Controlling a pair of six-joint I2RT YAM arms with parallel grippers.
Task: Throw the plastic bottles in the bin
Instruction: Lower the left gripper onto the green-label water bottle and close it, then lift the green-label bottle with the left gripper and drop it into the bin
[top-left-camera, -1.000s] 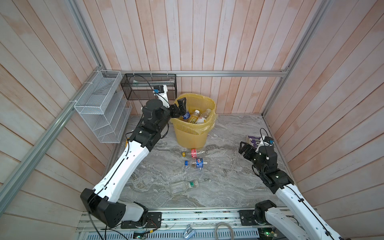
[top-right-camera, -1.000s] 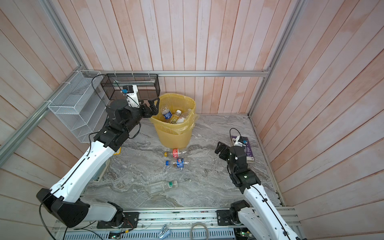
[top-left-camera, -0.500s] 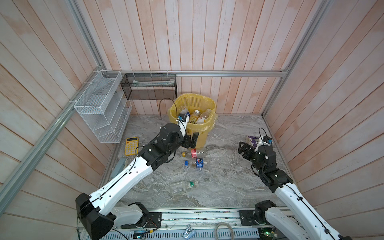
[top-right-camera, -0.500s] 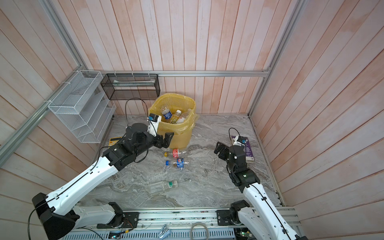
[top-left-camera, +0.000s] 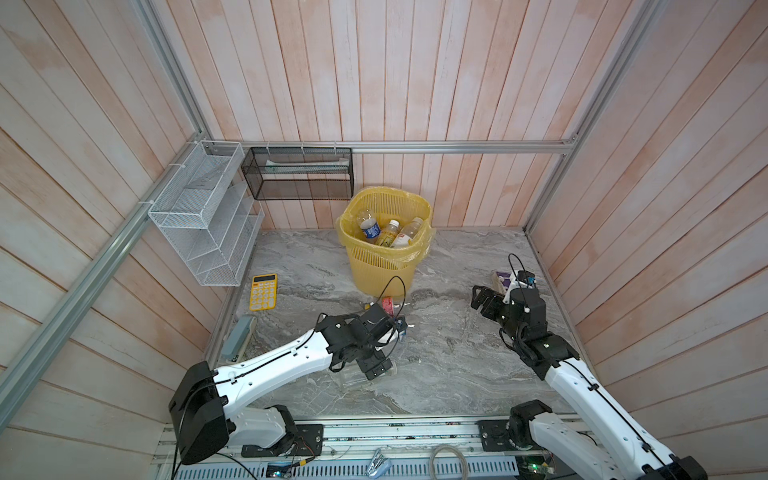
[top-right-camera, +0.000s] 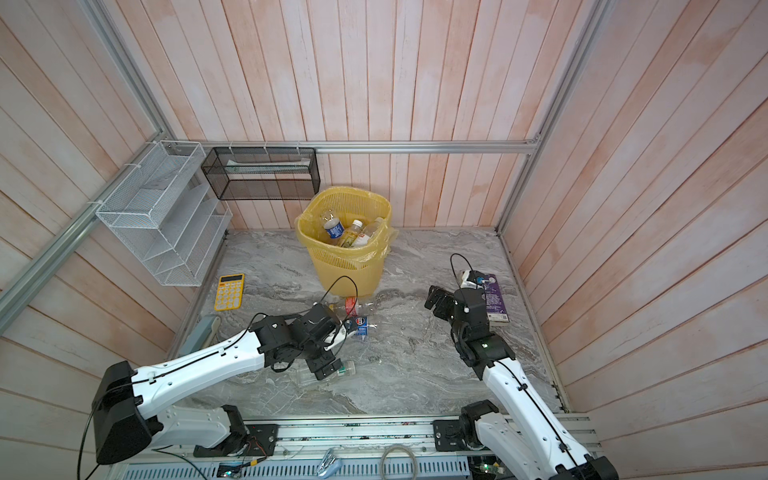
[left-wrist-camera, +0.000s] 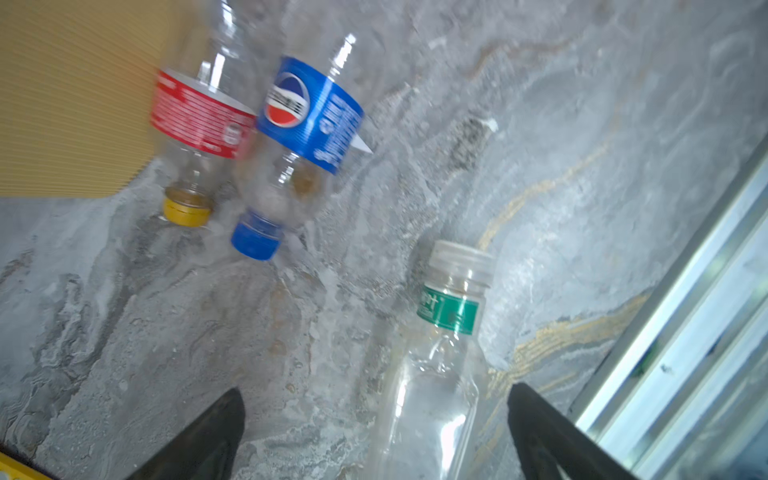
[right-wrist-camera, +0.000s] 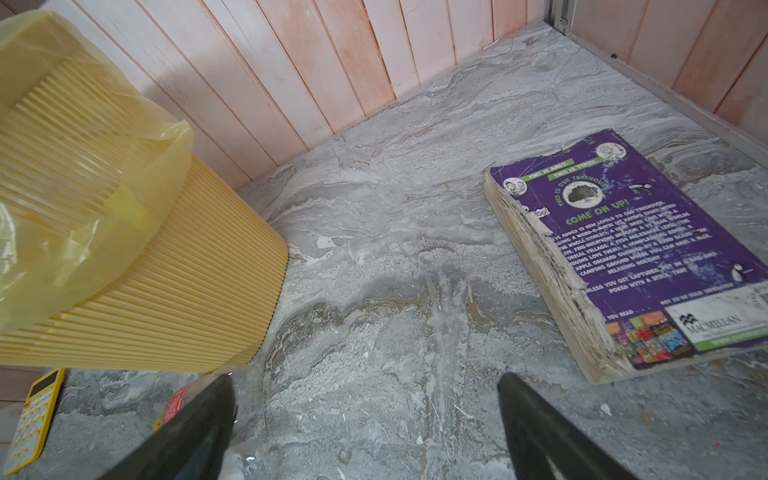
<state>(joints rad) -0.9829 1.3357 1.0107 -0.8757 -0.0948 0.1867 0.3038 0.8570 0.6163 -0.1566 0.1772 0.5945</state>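
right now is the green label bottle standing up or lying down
Lying down: the green-label bottle rests flat on its side on the floor, white cap on.

- The yellow bin (top-right-camera: 349, 270) is standing at the back of the tabletop (top-right-camera: 415, 365), holding three bottles (top-right-camera: 333, 227) inside its bag.
- A red-label bottle (top-right-camera: 353, 306) and a blue-label bottle (top-right-camera: 360, 326) are lying side by side just in front of the bin.
- The left tool (top-right-camera: 325, 366) is hanging over a clear bottle (top-right-camera: 348, 368) nearer the front edge.
- The right tool (top-right-camera: 437, 300) is hovering, jaws apart, beside a purple book (top-right-camera: 494, 301).
- A yellow calculator (top-right-camera: 229, 292) is lying at the left.
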